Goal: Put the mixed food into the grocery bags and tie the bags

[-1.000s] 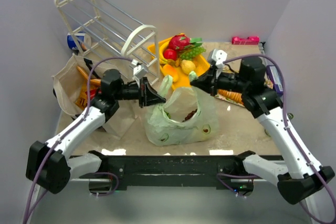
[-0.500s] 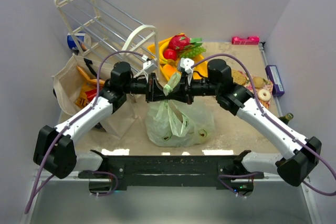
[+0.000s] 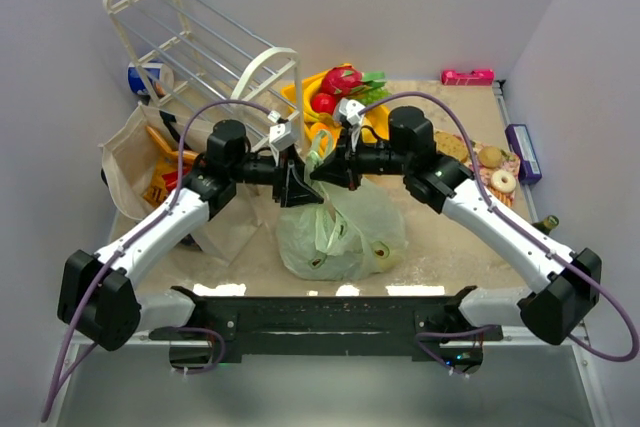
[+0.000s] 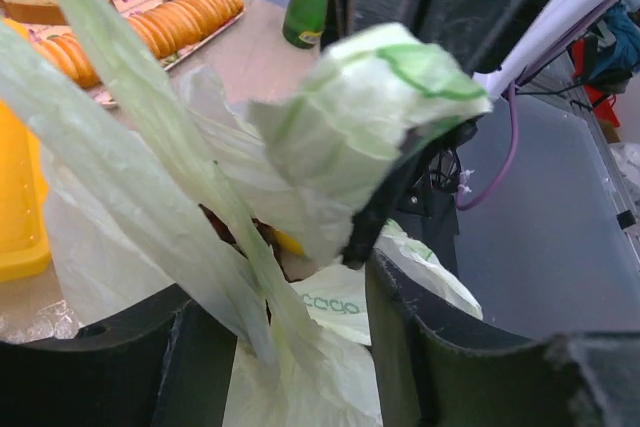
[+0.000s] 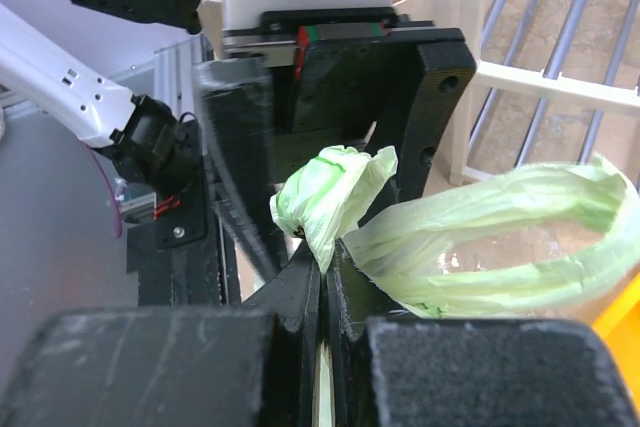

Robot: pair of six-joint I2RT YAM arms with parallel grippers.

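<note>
The pale-green grocery bag (image 3: 345, 237) stands at mid-table with both grippers meeting above its mouth. My right gripper (image 3: 320, 171) (image 5: 325, 255) is shut on a bunched handle (image 5: 332, 192) (image 4: 360, 117) of that bag. My left gripper (image 3: 298, 187) (image 4: 285, 292) is open; the other handle strip (image 4: 130, 127) hangs loose between its parted fingers. A dark red and a yellow piece (image 4: 288, 242) show inside the bag. The beige tote (image 3: 135, 162) holds orange chip bags (image 3: 160, 185) at the left. More toy fruit (image 3: 345, 87) lies on the yellow tray (image 3: 298, 95).
A white wire rack (image 3: 200, 47) leans at the back left, close behind my left arm. A patterned tray of toy pastries (image 3: 490, 162), a purple box (image 3: 522, 152) and a green bottle (image 3: 545, 222) sit right. A pink item (image 3: 467, 76) lies against the back wall.
Both grippers came together over the green bag, and the right one carried its handle leftward to the left gripper. The left jaws have opened off their handle.
</note>
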